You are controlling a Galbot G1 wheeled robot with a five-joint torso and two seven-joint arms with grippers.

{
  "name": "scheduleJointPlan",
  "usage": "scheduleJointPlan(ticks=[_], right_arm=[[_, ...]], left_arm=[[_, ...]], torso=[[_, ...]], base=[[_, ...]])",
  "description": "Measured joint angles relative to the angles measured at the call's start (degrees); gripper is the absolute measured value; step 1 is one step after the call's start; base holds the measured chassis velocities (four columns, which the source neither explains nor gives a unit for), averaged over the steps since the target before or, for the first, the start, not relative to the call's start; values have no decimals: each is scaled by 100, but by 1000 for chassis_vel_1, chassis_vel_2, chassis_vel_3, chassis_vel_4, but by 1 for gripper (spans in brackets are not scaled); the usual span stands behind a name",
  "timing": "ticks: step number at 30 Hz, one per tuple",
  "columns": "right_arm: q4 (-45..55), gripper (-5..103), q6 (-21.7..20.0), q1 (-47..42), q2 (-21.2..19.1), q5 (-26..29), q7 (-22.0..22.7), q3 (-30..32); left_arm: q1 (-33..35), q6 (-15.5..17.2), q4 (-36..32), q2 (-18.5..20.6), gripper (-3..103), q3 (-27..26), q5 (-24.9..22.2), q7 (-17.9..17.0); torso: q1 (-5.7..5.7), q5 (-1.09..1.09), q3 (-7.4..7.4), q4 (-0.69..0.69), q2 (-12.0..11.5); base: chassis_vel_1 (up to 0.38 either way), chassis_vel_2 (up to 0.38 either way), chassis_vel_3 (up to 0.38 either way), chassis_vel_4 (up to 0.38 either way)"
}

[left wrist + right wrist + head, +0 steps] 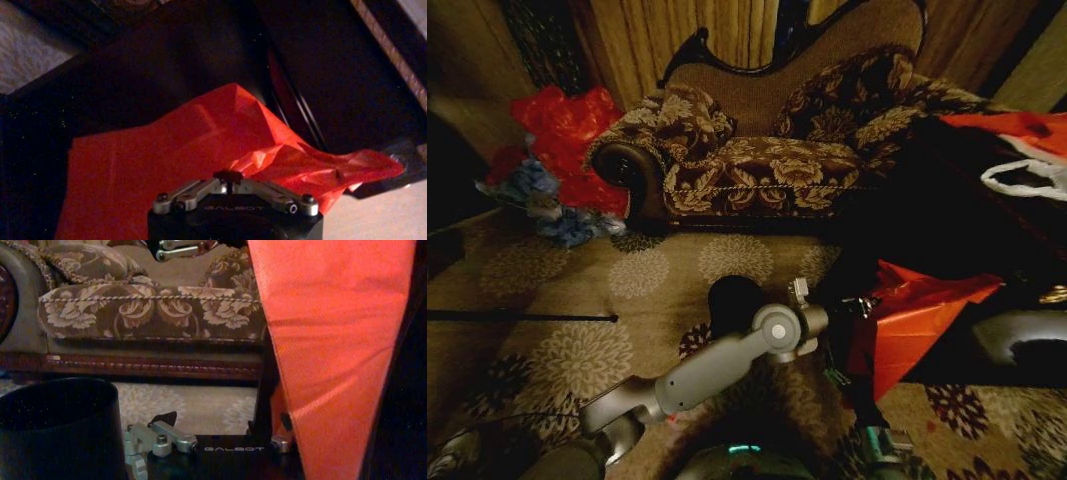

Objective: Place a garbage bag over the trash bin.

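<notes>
Red film is the thing to watch — the garbage bag [914, 322] hangs in the air at about four o'clock from the middle of the head view, beside the open right gripper. The left gripper [859, 305] reaches across and meets the bag at its upper edge; in the left wrist view the bag [200, 165] spreads out directly beyond that gripper [230, 176], but whether its jaws are closed on the film I cannot tell. The right gripper [220, 437] sits at the bag's lower end, the sheet [327, 340] falling down to its far finger; its near finger stands out to the side, so the jaws look fully open, with no pinch on the film. Held like this the bag is a flat panel, probably to find or spread its mouth before lowering.

The trash bin [735, 303] stands on the patterned carpet [627, 270] just beside the left arm, at about nine o'clock from the bag, and its dark wall [60, 425] looms close to the right gripper. The bag is not yet over it.

Behind, at twelve o'clock, a floral sofa [767, 150]; at ten o'clock, a mound of red and blue plastic [562, 160]. The left forearm itself crosses near the bin's opening — a likely obstruction.
</notes>
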Motion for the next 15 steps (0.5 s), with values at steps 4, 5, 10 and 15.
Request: scheduleJointPlan(ticks=[4, 5, 10, 15], right_arm=[[0, 100, 13, -48, -19, 0, -1, 18], [0, 100, 30, -73, -27, 0, -7, 34], [-21, 100, 96, -125, -50, -11, -33, 75], [-30, 100, 125, -176, -56, -54, -288, 54]], left_arm=[[61, -11, -41, 37, 0, -126, -83, 0], [106, -12, -67, 81, 0, -220, -92, 1], [332, 0, -259, 373, 0, -497, -114, 62], [689, -55, -534, 726, 0, -772, -158, 165]], torso=[[0, 0, 0, 0, 0], [0, 0, 0, -1, 0], [0, -1, 0, -1, 0], [0, -1, 0, 0, 0]], base=[[0, 0, 0, 0], [0, 0, 0, 0], [0, 0, 0, 0], [0, 0, 0, 0]])
